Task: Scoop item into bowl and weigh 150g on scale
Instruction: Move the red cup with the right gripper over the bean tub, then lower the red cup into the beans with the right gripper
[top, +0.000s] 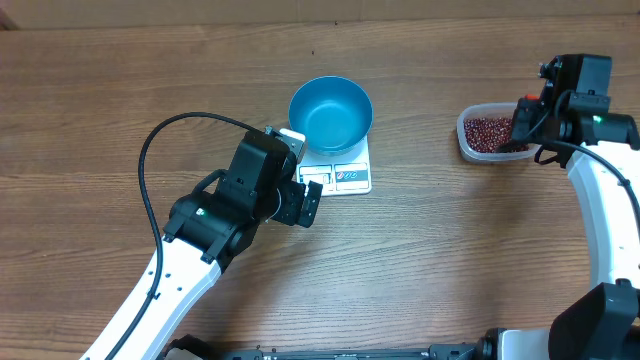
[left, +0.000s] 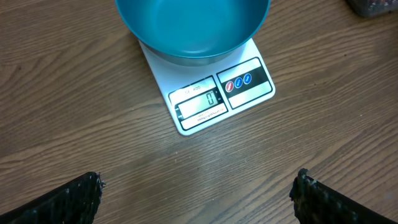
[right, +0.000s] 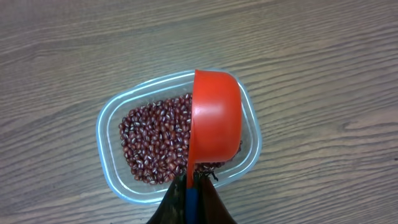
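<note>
- Spanning every view, the wooden table (top: 100, 100) has the weighing spot in the middle and the supply far to the right. That long carry between them is where beans would likely fall.
- Hovering near the scale's front edge, the left gripper (top: 308, 203) has its fingers spread wide and holds nothing. A nudge from it could shift the scale or upset the reading.
- Sitting on the scale, the blue bowl (top: 331, 112) is empty and overhangs the platform, so a knock on its rim could tip it.
- Under it, the white scale (left: 205, 99) shows zero on its display.
- At the right, the clear tub (right: 106, 130) is light, and a dragging scoop may slide it.
- Clamped on the handle, the right gripper (right: 193, 202) holds the red scoop (right: 214, 118) over the tub's right half, with its rounded back facing the wrist camera. Whether it is loaded cannot be seen.
- Lying in the tub directly below and left of the scoop, the beans (right: 152, 140) are well apart from the bowl. An overfull scoop could overshoot the target weight.
</note>
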